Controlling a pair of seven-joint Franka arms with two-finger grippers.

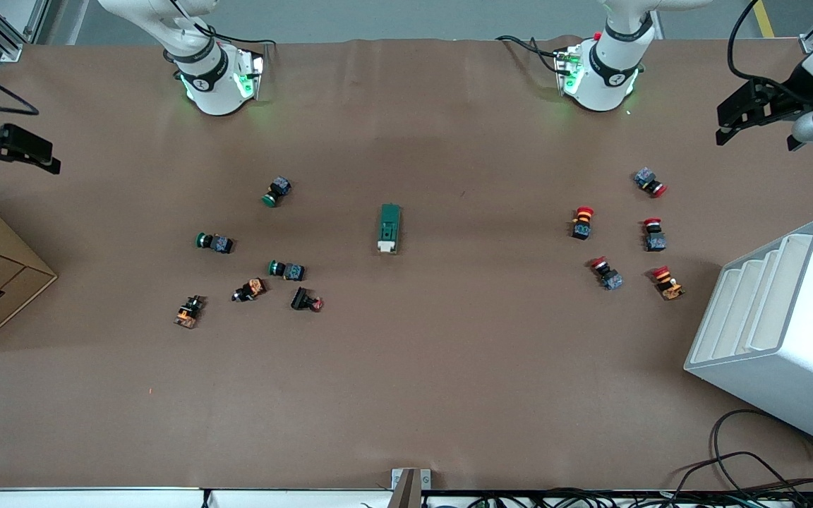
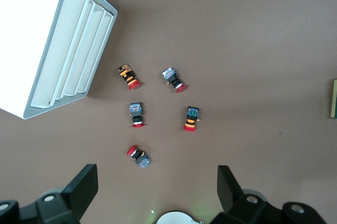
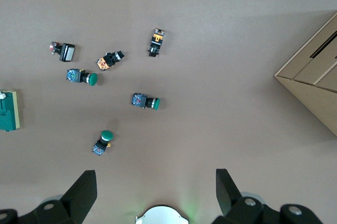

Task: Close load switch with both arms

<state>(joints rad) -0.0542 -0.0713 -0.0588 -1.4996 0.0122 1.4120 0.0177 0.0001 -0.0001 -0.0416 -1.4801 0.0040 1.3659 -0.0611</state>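
Load switch point(image 1: 389, 228) lies alone mid-surface between the green and red button clusters, white lever end nearer the camera; left pincer point(image 1: 751, 113) and right pincer point(image 1: 8, 148), both wide open and empty, hang far out, so one should pin the block while the other presses.

Front camera high; wrist cameras face down, perhaps sharing the load switch point(image 1: 389, 228)

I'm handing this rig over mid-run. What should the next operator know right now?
Left hand: open, empty, raised over the table edge at its own end, waiting.
Right hand: open, empty, raised at its own end.
Load switch: alone at table centre, between the green push-buttons and the red push-buttons, white lever end nearer the front camera.
Done: nothing; switch untouched.
Left: bring both arms in, steady the switch, close the lever.
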